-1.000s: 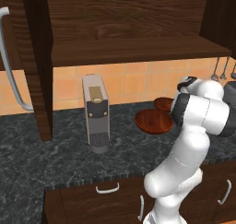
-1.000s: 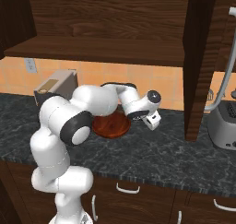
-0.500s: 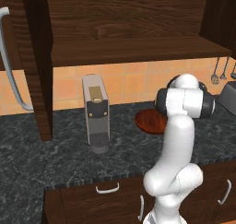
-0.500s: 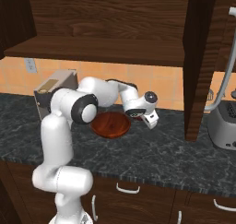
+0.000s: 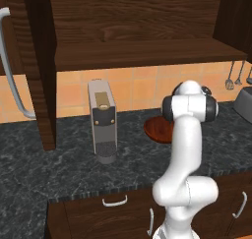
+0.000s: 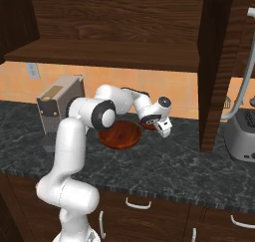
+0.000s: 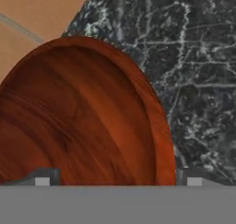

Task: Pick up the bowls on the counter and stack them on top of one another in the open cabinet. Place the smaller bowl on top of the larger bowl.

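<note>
While the jaws (image 6: pixel 164 129) hang low with their two tips spread apart, a glossy reddish-brown bowl (image 7: pixel 83 121) with streaked wood grain curves between them. Close under the hand, the smaller bowl (image 6: pixel 148 125) sits on the marbled dark worktop (image 6: pixel 164 161), just beside the wider round larger bowl (image 6: pixel 119 134). Above, the open cabinet (image 5: pixel 142 53) shows a thick plank shelf. A boxy grey coffee machine (image 5: pixel 102 120) stands to the left.

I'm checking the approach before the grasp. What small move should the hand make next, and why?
Probably ease the gripper down toward the bowl's rim. In the hand view the two fingers stand apart on either side of the rim of the bowl, which sits on the counter, not yet gripped.
</note>
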